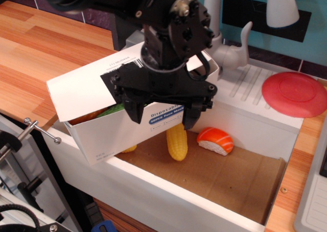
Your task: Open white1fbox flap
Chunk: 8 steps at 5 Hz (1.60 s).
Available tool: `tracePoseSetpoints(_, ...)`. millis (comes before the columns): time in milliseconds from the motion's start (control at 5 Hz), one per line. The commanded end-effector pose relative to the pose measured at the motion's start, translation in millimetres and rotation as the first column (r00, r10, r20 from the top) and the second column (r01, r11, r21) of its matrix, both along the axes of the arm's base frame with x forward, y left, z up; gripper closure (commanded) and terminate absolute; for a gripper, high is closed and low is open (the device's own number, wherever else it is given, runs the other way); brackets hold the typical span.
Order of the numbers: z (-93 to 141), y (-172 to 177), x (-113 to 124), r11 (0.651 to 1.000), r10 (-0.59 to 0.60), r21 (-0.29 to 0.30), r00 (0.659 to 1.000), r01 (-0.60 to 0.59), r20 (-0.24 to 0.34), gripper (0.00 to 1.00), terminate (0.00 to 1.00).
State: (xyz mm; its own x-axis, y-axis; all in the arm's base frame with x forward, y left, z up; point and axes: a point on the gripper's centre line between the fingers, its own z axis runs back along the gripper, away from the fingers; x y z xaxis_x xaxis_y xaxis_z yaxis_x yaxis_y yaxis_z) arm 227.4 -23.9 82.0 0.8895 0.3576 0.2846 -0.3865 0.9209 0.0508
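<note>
Box: the white box (122,127) sits in the left part of the basin (168,196), its printed front facing the camera, left end near the basin's left wall.
Flap: the flap (87,86) is partly raised, hinged along the back; orange and green items show through the gap at the left end.
Gripper: the gripper (162,117) hangs over the box front, fingers spread wide and holding nothing; whether either fingertip touches the cardboard I cannot tell.
Step in hand: likely pushing the flap further back; a fingertip under its free front edge, then an arc up and back about the hinge, should do better than a straight lift.
Risk: the light box may slide or tip.
Edges: behind the box, the basin's back wall and the faucet (232,48) stand close.
Open room: the cardboard floor to the right holds only the corn (177,142) and sushi (215,141), clear toward the front.
</note>
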Motion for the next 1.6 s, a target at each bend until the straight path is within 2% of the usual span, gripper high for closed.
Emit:
tracePoseSetpoints(0,0.0,0.0,0.0,1.000,0.000,0.000,1.000,0.000,0.000,0.00,0.00)
tracePoseSetpoints(200,-7.4,7.0,12.1,0.999,0.031,0.024,0.999,-0.032,0.022,0.00,0.00)
tracePoseSetpoints(600,-13.9,19.5,42.8,1.000,-0.009,0.005,0.998,0.009,0.070,0.00,0.00)
tracePoseSetpoints(800,-9.1,25.4,49.3,0.999,-0.039,0.041,0.996,0.036,0.075,0.00,0.00)
tracePoseSetpoints(1400,33.5,31.2,49.6,0.968,-0.041,0.249,0.996,0.018,0.085,0.00,0.00)
